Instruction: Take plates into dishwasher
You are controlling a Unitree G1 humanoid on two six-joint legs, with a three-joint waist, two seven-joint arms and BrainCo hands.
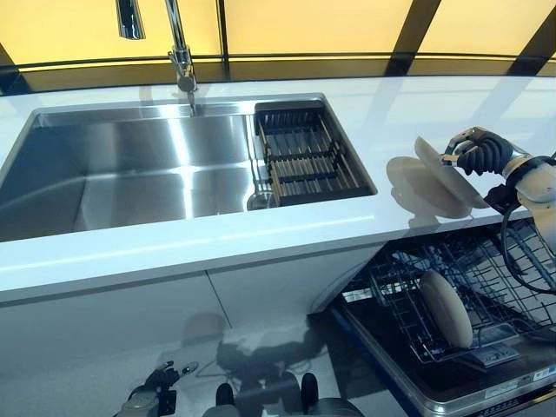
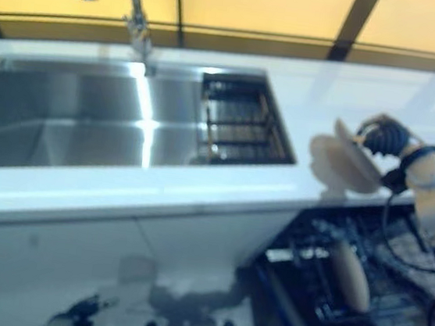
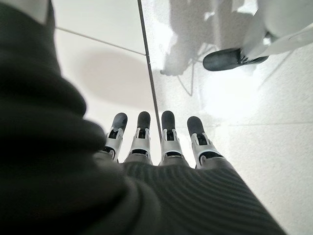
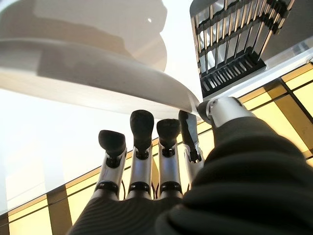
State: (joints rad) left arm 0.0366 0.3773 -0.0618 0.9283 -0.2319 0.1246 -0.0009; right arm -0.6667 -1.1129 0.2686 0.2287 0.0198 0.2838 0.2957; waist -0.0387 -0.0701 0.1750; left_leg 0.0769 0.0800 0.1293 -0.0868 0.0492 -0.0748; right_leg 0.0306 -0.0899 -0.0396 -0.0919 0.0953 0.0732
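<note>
One plate [image 1: 443, 178] sits at the right of the frame, a plain white round disc tilted up on edge above the white desk [image 1: 365, 113], its lower rim near the desk's front edge. The right hand [image 1: 476, 152] pinches its upper right rim, thumb on one face and fingers on the other. A second plate [image 1: 446, 307], pale beige and oval in outline from this angle, stands upright on edge in the dark wire rack [image 1: 408, 287] of the open dishwasher [image 1: 486, 395] at lower right, below the desk's edge.
</note>
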